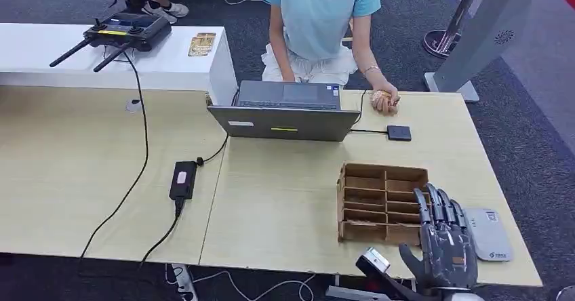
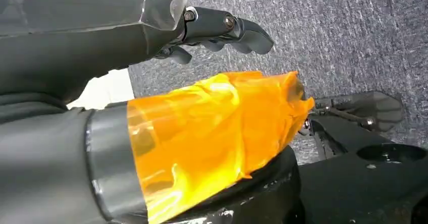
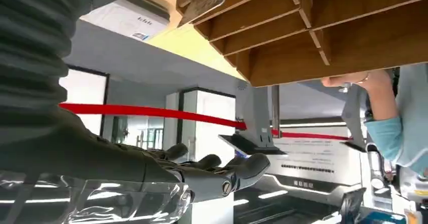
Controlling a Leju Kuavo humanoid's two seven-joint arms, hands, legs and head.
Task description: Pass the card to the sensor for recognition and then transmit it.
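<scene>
The right hand (image 1: 444, 243) is held about level at the near edge of the table (image 1: 285, 206), fingers (image 1: 437, 206) straight and apart, holding nothing, just in front of the brown divided box (image 1: 380, 203) whose compartments look empty. The left hand (image 2: 222, 30) hangs over grey carpet with fingers loosely curled and nothing in them. The white sensor (image 1: 487, 233) lies just right of the right hand, near the table's right edge. Across the table a person's hand (image 1: 384, 100) holds a small object, perhaps the card; I cannot tell. A laptop (image 1: 285, 111) sits beside it, with bare wood between laptop and box.
</scene>
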